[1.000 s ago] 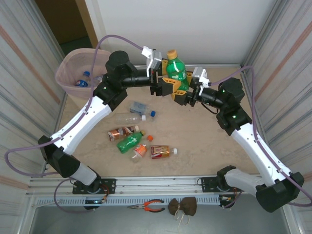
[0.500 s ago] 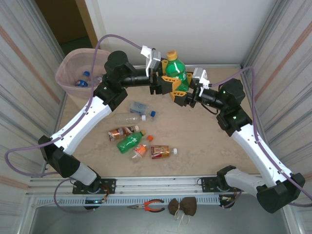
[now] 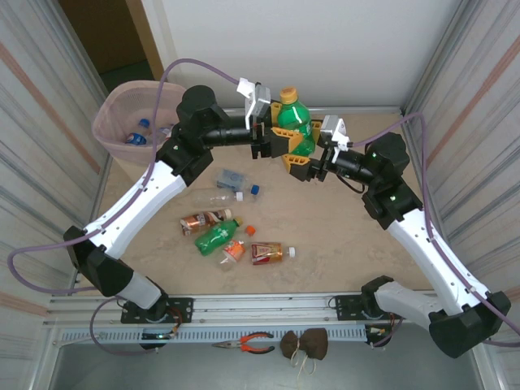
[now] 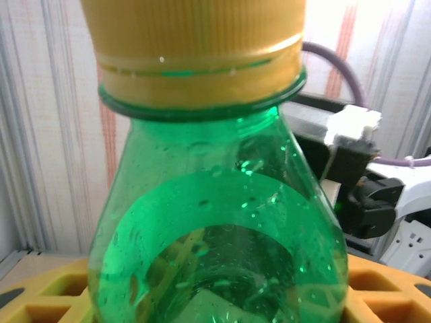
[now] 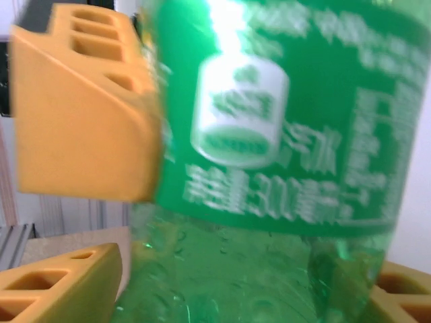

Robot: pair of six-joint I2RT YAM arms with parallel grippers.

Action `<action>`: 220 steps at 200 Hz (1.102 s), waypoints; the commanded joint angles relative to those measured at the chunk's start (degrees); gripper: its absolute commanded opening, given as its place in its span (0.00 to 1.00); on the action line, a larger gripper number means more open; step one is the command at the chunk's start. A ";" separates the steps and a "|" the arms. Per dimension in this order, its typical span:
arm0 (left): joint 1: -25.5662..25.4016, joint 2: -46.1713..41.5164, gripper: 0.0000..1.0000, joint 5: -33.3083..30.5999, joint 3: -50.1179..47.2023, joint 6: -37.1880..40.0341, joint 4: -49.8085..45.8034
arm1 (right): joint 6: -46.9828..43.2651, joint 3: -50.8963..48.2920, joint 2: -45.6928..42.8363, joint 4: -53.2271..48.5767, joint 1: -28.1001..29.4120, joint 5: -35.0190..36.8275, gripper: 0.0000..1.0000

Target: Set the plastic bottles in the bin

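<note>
Left pincer (image 3: 277, 138): clamped on the green bottle (image 3: 294, 122), orange fingers (image 4: 40, 291) pressed to either side of the body below the shoulder. The bottle stands upright between them, yellow cap (image 3: 287, 94) uppermost. In the left wrist view the cap (image 4: 195, 47) and neck sit directly ahead of the fingers.

Right pincer (image 3: 304, 156): opening around the same bottle, lower on its body and from the opposite side. Its fingers (image 5: 60, 286) stand open to either side of the bottle (image 5: 283, 175) beneath the label. One finger of the left pincer (image 5: 81, 114) shows above them, against the label's edge. The two pincers are just beside each other, with the bottle held clear of the surface (image 3: 349, 236).

Bin (image 3: 110, 122): well apart from the left pincer, on its outer side past the left arm's elbow. Two bottles with blue (image 3: 136, 136) lie inside.

Loose bottles (image 3: 216, 237): six or so lie on the surface below the left pincer, toward the arm bases, well apart from both pincers.
</note>
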 commanded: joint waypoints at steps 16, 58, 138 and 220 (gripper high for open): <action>-0.17 -2.07 0.57 -7.34 3.78 6.52 -8.83 | -2.12 0.25 -4.08 -2.98 0.39 2.43 0.82; 2.24 -2.53 0.56 -14.47 6.95 9.39 -17.23 | -4.28 -0.22 -6.58 -7.34 0.48 5.06 0.86; 14.31 -1.51 0.54 -29.42 21.12 16.94 -41.80 | -6.53 -0.13 -7.70 -10.58 0.32 8.50 0.88; 31.41 3.04 0.52 -36.78 31.53 19.41 -53.79 | -7.23 0.84 -6.69 -10.73 0.22 7.98 0.87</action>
